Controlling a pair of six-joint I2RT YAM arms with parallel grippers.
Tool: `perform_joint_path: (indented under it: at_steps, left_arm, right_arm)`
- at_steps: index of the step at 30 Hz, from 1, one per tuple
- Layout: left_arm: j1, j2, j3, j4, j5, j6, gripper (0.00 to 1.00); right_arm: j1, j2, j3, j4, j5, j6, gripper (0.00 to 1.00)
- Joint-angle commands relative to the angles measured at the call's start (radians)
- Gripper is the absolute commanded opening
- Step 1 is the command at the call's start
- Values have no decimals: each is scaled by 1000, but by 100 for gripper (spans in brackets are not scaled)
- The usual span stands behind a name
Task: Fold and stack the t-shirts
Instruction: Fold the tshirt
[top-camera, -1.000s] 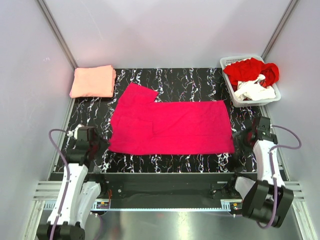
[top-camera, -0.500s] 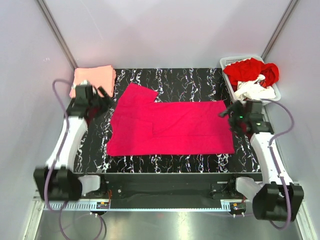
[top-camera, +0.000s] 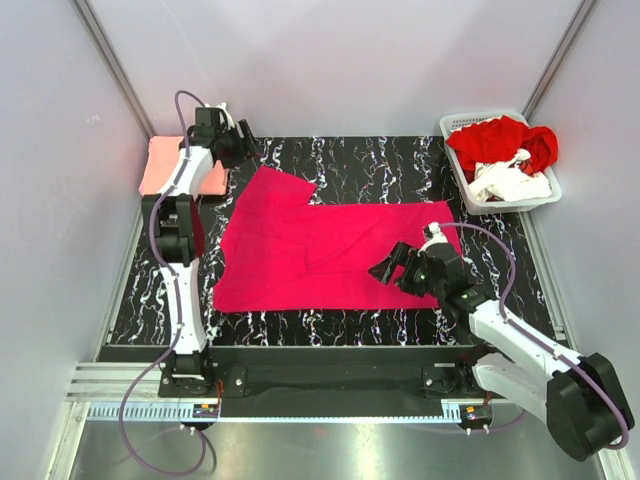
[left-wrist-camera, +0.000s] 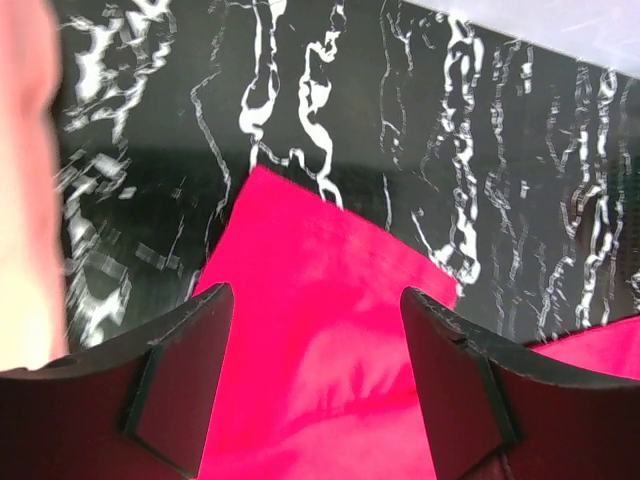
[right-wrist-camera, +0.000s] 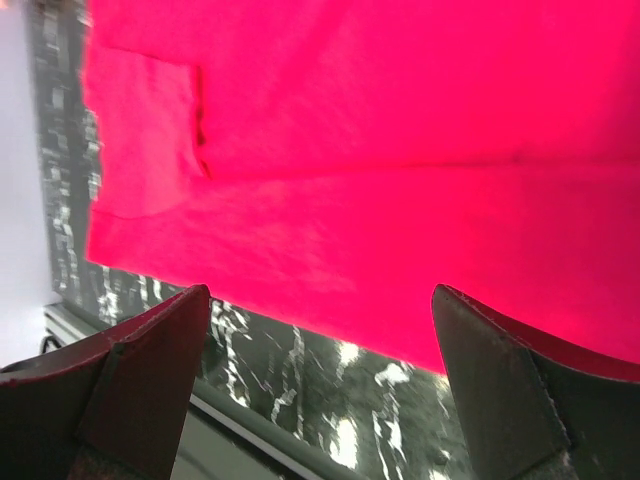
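Magenta t-shirt lies flat on the bench; left jaws open, its far sleeve corner between and beneath them; right jaws open wide above its near hem; cloth looks soft, light, limp, best pinched at corners.

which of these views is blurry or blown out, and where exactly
Top external: sharp and evenly lit, no hard shadows on the table. Left wrist: smeared toward the left edge, where the salmon t-shirt is a soft blur. Right wrist: the magenta t-shirt looks oversaturated and soft, table veins below it smeared.
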Motion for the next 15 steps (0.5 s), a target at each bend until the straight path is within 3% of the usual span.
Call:
perform_joint_path:
  at_steps: [1, 4, 7, 15]
  left_arm:
    - [5, 117, 160, 2, 102, 1, 73]
    - [5, 199, 236, 22, 80, -27, 75]
    - [24, 248, 259, 53, 53, -62, 71]
    - [29, 348, 311, 64, 49, -131, 69]
  right_arm:
    - [5, 2, 15, 195, -24, -22, 100]
    - [5, 71, 38, 201, -44, -20, 100]
    - [3, 105, 53, 206, -55, -17, 100]
    - [3, 121, 49, 227, -57, -15, 100]
